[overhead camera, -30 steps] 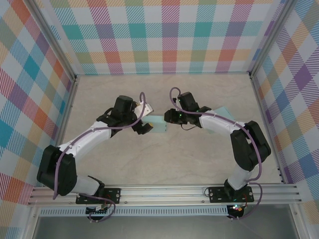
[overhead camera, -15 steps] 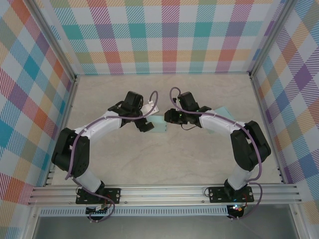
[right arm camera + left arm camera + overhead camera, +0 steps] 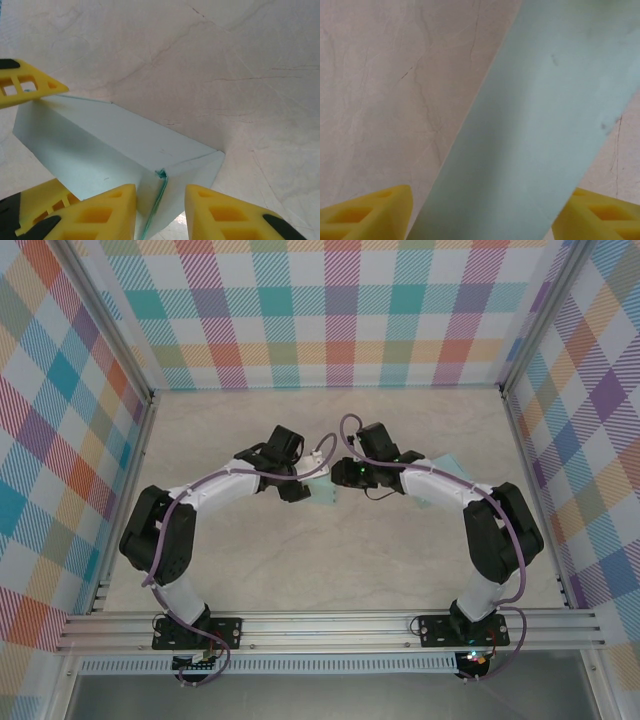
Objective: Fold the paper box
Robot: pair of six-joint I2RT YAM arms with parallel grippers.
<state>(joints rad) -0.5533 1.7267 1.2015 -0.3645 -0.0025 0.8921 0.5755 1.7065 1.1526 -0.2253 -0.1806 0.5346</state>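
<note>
The paper box (image 3: pixel 325 502) is pale teal and is held above mid table between the two grippers. In the left wrist view one long panel of the box (image 3: pixel 535 125) runs slantwise between my yellow fingers. My left gripper (image 3: pixel 485 220) straddles it, open, with a sliver of table beside the left finger. That gripper's fingers (image 3: pixel 30 85) show at the box's far end in the right wrist view. My right gripper (image 3: pixel 160 215) is shut on the folded corner of the box (image 3: pixel 115 140), where a wall and an end flap meet at a seam. From above, left gripper (image 3: pixel 305 485) and right gripper (image 3: pixel 338 478) almost meet.
A second pale teal sheet (image 3: pixel 447 465) lies flat under the right forearm. The table (image 3: pixel 230 560) is pale marbled beige, fenced by checked walls on three sides and a metal rail (image 3: pixel 320 625) at the near edge.
My left arm has swung right, up to the box's left end, and its jaws have narrowed around the panel. The right arm and its grip have not moved.
</note>
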